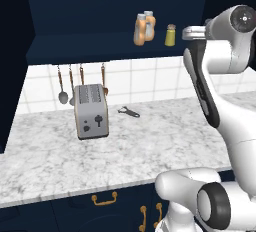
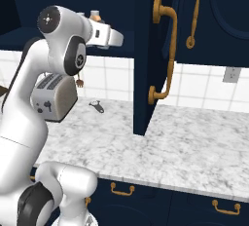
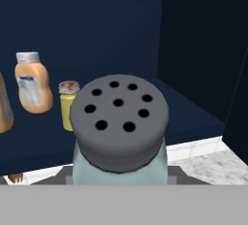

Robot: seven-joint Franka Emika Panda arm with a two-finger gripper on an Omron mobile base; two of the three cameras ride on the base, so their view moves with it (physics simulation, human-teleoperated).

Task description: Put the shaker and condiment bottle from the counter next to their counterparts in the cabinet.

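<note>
- Overhead, cabinet (image 1: pixel 90 16): navy, door swung open, one flat shelf; holds two orange bottles and the yellow-green shaker (image 1: pixel 170 35) at its right part.
- Table (image 1: pixel 100 151): white marble; bears toaster (image 1: pixel 91 111) and a small opener (image 1: pixel 129 111); no orange bottle on it, so that half is judged done.
- Bottles (image 1: pixel 144 28): side by side, just left of the yellow-green shaker.
- Shaker (image 3: pixel 119 132): teal-grey, dark holed cap, upright, carried at the shelf mouth; jaws judged pinching it, fingers hidden.
- Step: delivering the shaker; next move calls for reaching in, setting it beside the yellow-green shaker, then releasing.
</note>
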